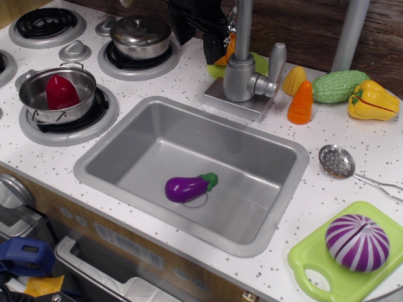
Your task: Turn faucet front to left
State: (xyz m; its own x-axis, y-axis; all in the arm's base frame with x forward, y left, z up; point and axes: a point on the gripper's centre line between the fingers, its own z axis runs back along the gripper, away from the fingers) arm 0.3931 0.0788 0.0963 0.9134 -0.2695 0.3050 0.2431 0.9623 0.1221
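The faucet (241, 77) stands on its square base plate behind the sink. Its thick grey body carries a pipe spout that rises straight up out of the top of the frame, so the spout's end is hidden. Its flat lever (276, 61) sticks up on the right side. My black gripper (213, 44) hangs just left of the spout pipe, close to it, at the top edge of the view. Its fingers are dark and partly cut off, so I cannot tell how the jaws stand or whether they touch the pipe.
The sink (88, 170) holds a purple eggplant (187, 187). Corn (294, 80), a carrot (301, 102), a green gourd (339, 85) and a yellow pepper (373, 100) lie right of the faucet. Pots (58, 94) sit on the stove at left. A plain grey pole (349, 34) stands at back right.
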